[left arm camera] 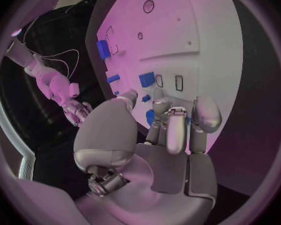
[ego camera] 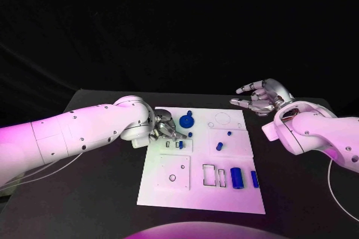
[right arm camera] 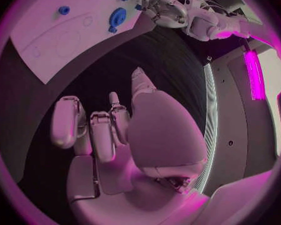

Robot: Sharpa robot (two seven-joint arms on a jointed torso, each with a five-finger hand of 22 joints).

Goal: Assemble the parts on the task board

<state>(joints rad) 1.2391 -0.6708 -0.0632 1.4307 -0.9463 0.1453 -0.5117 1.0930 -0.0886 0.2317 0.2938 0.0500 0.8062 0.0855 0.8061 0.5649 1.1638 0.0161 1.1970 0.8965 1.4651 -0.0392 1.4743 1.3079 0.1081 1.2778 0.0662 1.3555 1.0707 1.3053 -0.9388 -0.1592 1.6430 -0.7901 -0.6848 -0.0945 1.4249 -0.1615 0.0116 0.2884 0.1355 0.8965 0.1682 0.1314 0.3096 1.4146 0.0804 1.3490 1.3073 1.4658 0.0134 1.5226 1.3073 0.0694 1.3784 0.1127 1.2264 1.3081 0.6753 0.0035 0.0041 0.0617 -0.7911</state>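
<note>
The white task board [ego camera: 198,195] lies mid-table. My left hand [ego camera: 166,127] hovers over its far left part, fingers apart and bent, nothing visibly in them; its fingertips [left arm camera: 172,117] are close to a round blue part [ego camera: 187,118] and two narrow slots, with a small blue piece [ego camera: 180,144] beside them. Other blue parts lie on the board: a small peg [ego camera: 219,145], a thick cylinder [ego camera: 236,178] and a bar [ego camera: 254,179] near the right edge. My right hand [ego camera: 258,98] is raised beyond the board's far right corner, fingers spread and empty.
The black table [ego camera: 97,197] surrounds the board. A square plate with a small hole [ego camera: 173,172] sits at the board's near left. In the right wrist view the round blue part [right arm camera: 117,17] and my left hand [right arm camera: 159,7] lie far ahead of the palm.
</note>
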